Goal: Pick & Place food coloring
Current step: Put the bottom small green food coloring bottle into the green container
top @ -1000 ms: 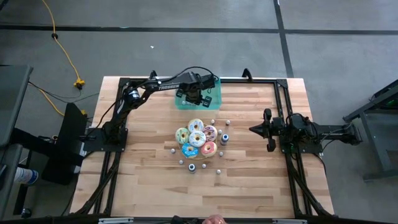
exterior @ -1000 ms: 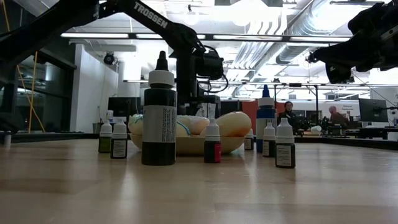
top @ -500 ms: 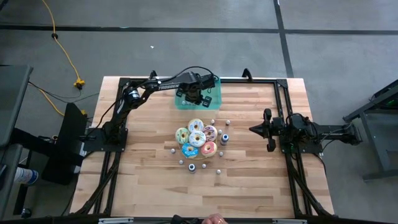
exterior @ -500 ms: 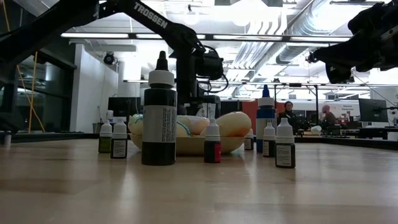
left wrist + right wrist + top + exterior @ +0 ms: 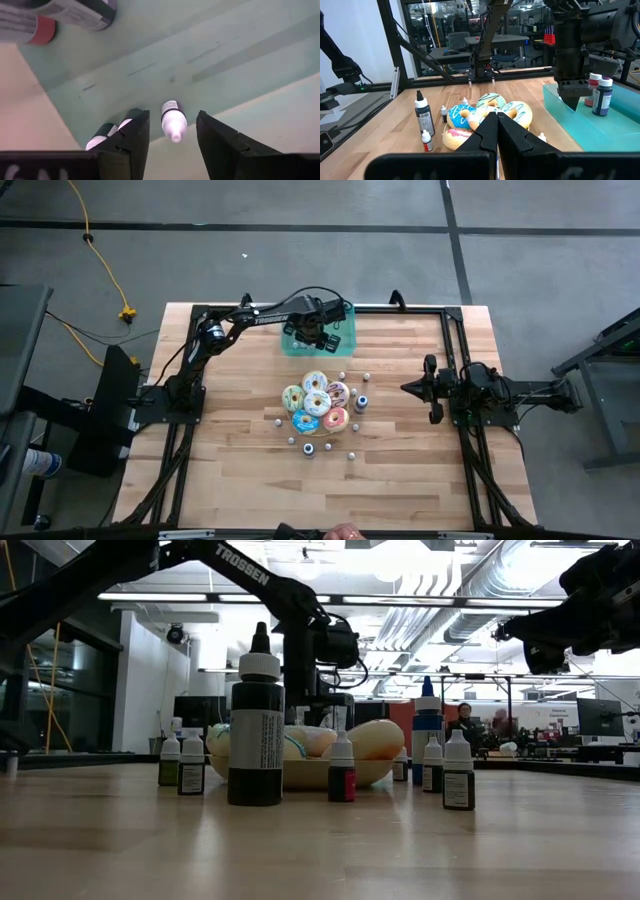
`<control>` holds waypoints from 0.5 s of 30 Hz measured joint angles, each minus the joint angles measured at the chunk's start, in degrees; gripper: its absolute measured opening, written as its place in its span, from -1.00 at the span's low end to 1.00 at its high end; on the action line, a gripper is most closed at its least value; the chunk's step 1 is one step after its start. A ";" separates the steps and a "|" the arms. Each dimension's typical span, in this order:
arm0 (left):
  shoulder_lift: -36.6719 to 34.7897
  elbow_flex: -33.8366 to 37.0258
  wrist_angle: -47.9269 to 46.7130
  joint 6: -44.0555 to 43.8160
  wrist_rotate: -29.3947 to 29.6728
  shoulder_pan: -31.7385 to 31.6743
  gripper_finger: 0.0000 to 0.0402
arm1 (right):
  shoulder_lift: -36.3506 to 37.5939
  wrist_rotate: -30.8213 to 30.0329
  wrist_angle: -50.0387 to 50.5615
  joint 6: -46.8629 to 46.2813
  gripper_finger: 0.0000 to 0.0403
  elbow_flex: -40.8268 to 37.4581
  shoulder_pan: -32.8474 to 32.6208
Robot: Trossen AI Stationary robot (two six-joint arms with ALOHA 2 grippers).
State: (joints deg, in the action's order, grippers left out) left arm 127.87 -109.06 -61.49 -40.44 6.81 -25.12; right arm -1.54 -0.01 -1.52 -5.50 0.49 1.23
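One small food-coloring bottle (image 5: 172, 118) stands upright on the floor of the teal tray (image 5: 210, 45), directly between my left pincer's (image 5: 172, 135) two fingers. Its long axis runs along the line of the fingers, white dropper tip pointing back toward the wrist, dark labelled end pointing away. Neither finger touches it; I see a gap on each side, so the left pincer is parted and has hold of nothing. My read: that bottle is delivered.

Two more bottles stand just beside the one finger (image 5: 131, 135), and others rest at the far end of the tray, one with a reddish base.

From above, the left pincer (image 5: 320, 332) hangs over the tray (image 5: 345, 338) at the far edge of the worktop (image 5: 240, 460). Remaining bottles (image 5: 309, 448) stand scattered round the ring of donuts (image 5: 316, 402) at mid-worktop; the level view shows a tall dark bottle (image 5: 256, 730) and several small ones upright.

Relation that matters next: those standing bottles lie between the two arms, a short way from the tray toward the near edge. Right pincer (image 5: 496, 131) waits at the right side, fingers together, empty, pointing at the donuts. Neither arm looks clearly nearer. Standing bottles want a grasp across the body, not along it.

Risk: lifting out crooked could nudge the standing bottle.
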 joint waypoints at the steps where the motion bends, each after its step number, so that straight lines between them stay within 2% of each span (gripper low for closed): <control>1: 0.00 -0.04 0.03 0.22 0.04 0.00 -0.23 | 0.00 0.00 0.00 0.00 -1.00 0.00 -0.02; 10: 0.00 -5.84 -1.32 4.00 1.87 -0.40 -0.23 | 0.00 0.00 0.00 0.00 -1.00 0.00 -0.02; 15: -0.01 -12.15 -7.34 5.67 3.55 -0.37 -0.23 | 0.00 0.00 0.00 0.00 -1.00 0.00 0.00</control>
State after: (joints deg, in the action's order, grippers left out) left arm 127.86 -121.21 -68.83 -34.77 10.36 -25.50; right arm -1.54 -0.01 -1.52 -5.50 0.50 1.23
